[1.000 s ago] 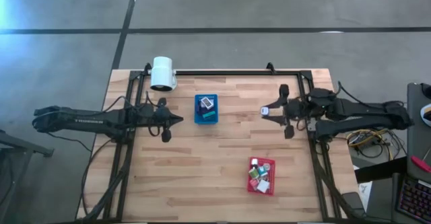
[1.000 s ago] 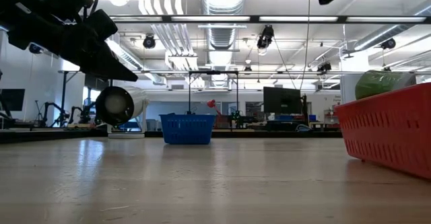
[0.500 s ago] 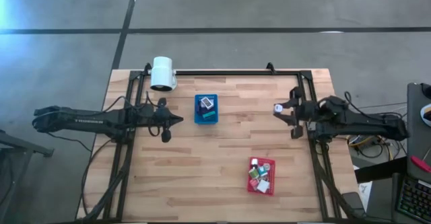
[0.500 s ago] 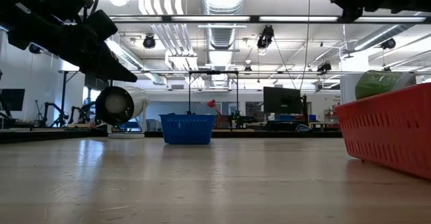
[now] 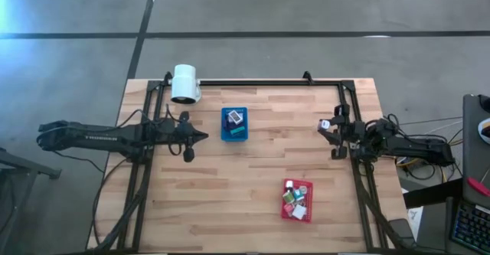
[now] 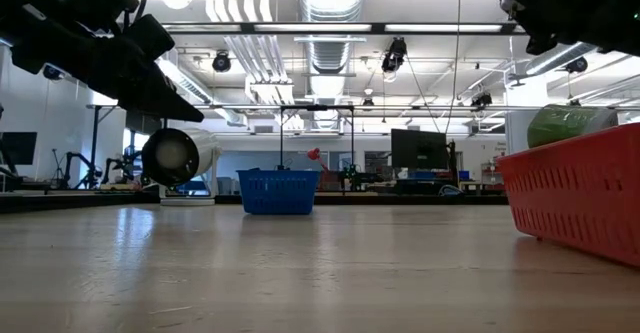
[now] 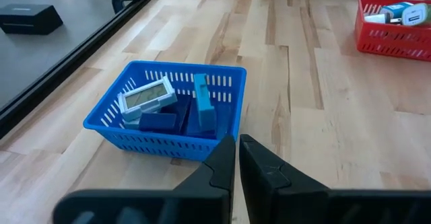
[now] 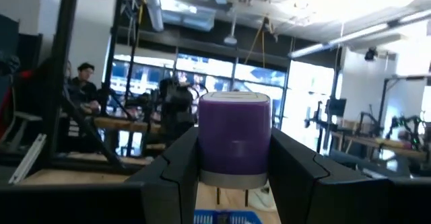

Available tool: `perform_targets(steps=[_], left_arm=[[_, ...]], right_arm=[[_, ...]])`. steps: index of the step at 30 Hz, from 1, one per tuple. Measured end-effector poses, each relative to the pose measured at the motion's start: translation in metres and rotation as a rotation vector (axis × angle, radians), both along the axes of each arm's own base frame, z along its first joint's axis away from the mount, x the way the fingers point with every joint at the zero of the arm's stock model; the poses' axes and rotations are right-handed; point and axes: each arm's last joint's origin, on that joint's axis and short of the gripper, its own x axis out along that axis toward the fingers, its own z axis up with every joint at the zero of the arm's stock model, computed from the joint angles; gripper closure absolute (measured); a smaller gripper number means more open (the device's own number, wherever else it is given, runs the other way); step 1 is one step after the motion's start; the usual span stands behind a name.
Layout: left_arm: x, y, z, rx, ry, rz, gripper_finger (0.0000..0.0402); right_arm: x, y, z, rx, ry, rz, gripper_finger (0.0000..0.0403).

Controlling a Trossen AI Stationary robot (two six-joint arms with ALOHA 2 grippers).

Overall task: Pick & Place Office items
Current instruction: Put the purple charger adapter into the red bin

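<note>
A small purple block with a pale grey base [image 8: 234, 133] sits between the fingers of my right gripper [image 8: 234, 158], which is shut on it. It hangs above the table's right edge [image 5: 325, 124]. A blue tray [image 5: 234, 123] at the far middle holds a white flat piece [image 7: 147, 96] and blue blocks. A red tray [image 5: 297, 200] near the front right holds several office items. My left gripper [image 5: 204, 136] hovers shut just left of the blue tray, fingers together [image 7: 237, 155]. My right gripper pinches the purple block by two opposite sides [image 8: 202, 143] between its two fingers. The fingers point toward the table's left, tipped a little upward. The block stands upright in the hold, purple top up, lifted clear of the table.
A white cylinder [image 5: 185, 83] lies at the far left corner. Black frame rails [image 5: 348, 109] run along the table's left, far and right sides. Bare wood [image 5: 230, 186] lies between the two trays. A green object [image 6: 570, 123] shows above the red tray's wall.
My right gripper has drawn back toward the table's right edge with the purple block, sinking lower and tipping its fingers upward. The block stays held and clear of the table.
</note>
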Motion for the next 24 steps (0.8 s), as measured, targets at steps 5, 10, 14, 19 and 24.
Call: perform_targets(steps=[5,10,14,19,24], left_arm=[[0.000,0.000,0.000,0.001,0.001,0.000,0.0374],[0.000,0.000,-0.001,-0.005,0.007,0.002,0.0374],[0.000,0.000,-0.001,-0.006,0.007,0.003,0.0374],[0.000,0.000,-0.001,-0.006,0.007,0.003,0.0374],[0.000,0.000,-0.001,-0.006,0.007,0.003,0.0374]], right_arm=[[-0.001,0.000,-0.004,0.001,0.008,0.004,0.0275],[0.000,0.000,-0.007,0.016,0.039,0.009,0.0275],[0.001,0.000,-0.010,0.016,0.050,0.008,0.0275],[0.001,0.000,-0.011,0.014,0.054,0.007,0.0275],[0.001,0.000,-0.010,0.016,0.047,0.010,0.0275]])
